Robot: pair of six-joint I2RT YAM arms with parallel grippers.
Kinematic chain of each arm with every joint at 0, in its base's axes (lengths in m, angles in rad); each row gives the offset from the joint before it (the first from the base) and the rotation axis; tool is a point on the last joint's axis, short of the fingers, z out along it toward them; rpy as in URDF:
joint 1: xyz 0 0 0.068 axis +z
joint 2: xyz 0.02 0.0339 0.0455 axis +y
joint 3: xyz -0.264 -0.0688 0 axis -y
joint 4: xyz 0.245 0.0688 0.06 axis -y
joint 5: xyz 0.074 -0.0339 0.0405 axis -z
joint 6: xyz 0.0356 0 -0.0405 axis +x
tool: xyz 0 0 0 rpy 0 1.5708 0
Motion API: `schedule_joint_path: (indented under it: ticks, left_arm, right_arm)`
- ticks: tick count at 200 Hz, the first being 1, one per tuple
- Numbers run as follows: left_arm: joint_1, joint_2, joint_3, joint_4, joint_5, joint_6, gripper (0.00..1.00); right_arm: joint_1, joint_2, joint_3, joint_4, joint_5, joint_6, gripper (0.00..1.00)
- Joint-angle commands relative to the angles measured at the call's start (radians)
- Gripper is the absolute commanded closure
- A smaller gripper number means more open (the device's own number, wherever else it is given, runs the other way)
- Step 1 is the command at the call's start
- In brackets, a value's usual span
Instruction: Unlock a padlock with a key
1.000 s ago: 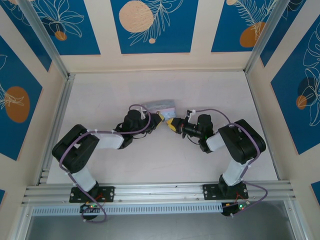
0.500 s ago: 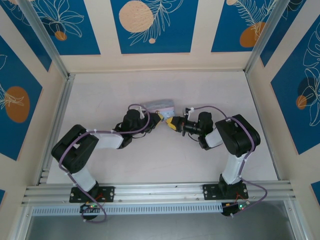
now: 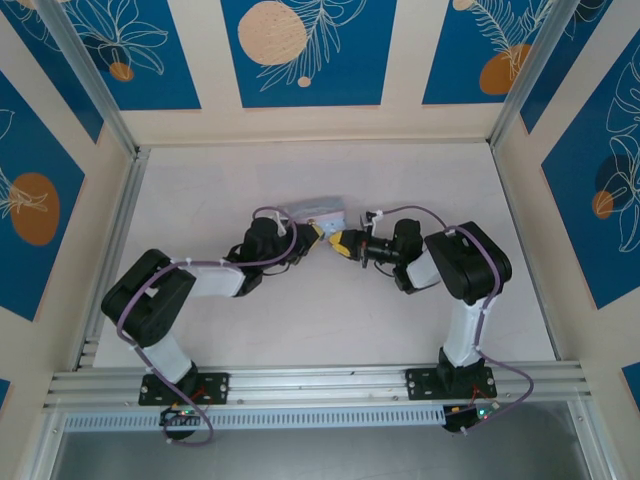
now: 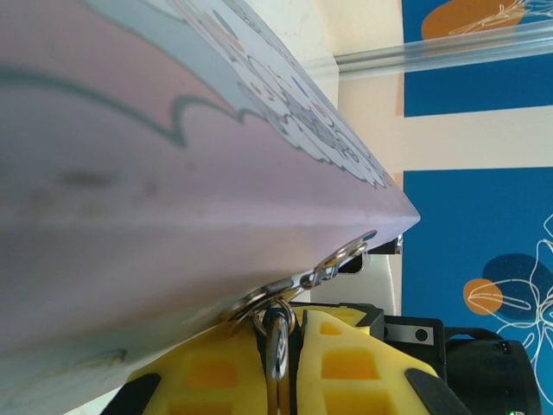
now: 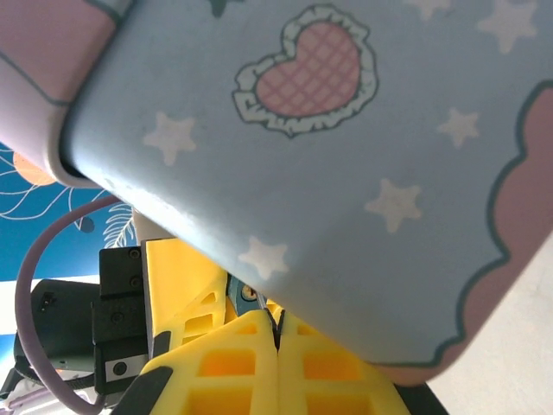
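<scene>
The padlock [image 4: 276,350] hangs by small metal rings [image 4: 341,256] from the edge of the pastel cartoon tin [image 3: 317,211]. My left gripper [image 4: 289,327] is shut on it, its yellow pads pressed to either side. In the right wrist view the padlock [image 5: 236,296] shows as a bluish body with a small round keyhole, just under the tin [image 5: 346,147]. My right gripper [image 5: 276,327] is shut on the key [image 5: 266,303]; a thin metal tip sticks out of its pads right beside the keyhole. In the top view the left gripper [image 3: 320,236] and right gripper [image 3: 338,243] meet tip to tip at the tin's near edge.
The tin lies tilted near the middle of the white table [image 3: 200,190]. Aluminium rails [image 3: 110,230] and patterned blue walls close in the sides and back. The left gripper's yellow finger [image 5: 177,285] and a purple cable [image 5: 34,259] sit close to the right gripper.
The right arm has swung its elbow left and upward, and its gripper has crept slightly left toward the left gripper. The left arm and the tin have crept slightly left.
</scene>
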Motion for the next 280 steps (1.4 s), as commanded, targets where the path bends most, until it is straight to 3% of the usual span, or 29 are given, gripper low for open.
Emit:
schedule_joint_path:
  ticks: [1,130,193,223,280]
  left_arm:
    - [-0.034,-0.047,0.017,0.117,0.133,-0.018,1.0]
    - [-0.034,-0.096,0.001,0.124,0.144,-0.028,1.0]
    - [-0.034,-0.076,0.0,0.177,0.13,-0.071,1.0]
    - [-0.034,-0.085,0.005,0.179,0.128,-0.076,1.0]
    - [-0.035,-0.106,0.006,0.188,0.12,-0.092,1.0]
  right_arm:
    - [0.015,0.029,0.026,-0.003,-0.006,0.008,1.0]
    - [-0.025,0.054,0.013,-0.135,0.061,-0.014,1.0]
    - [0.051,0.055,0.028,-0.023,0.032,0.02,1.0]
    - [0.05,0.065,0.023,0.059,0.038,0.081,1.0]
    - [0.037,0.094,0.052,0.059,0.041,0.133,1.0]
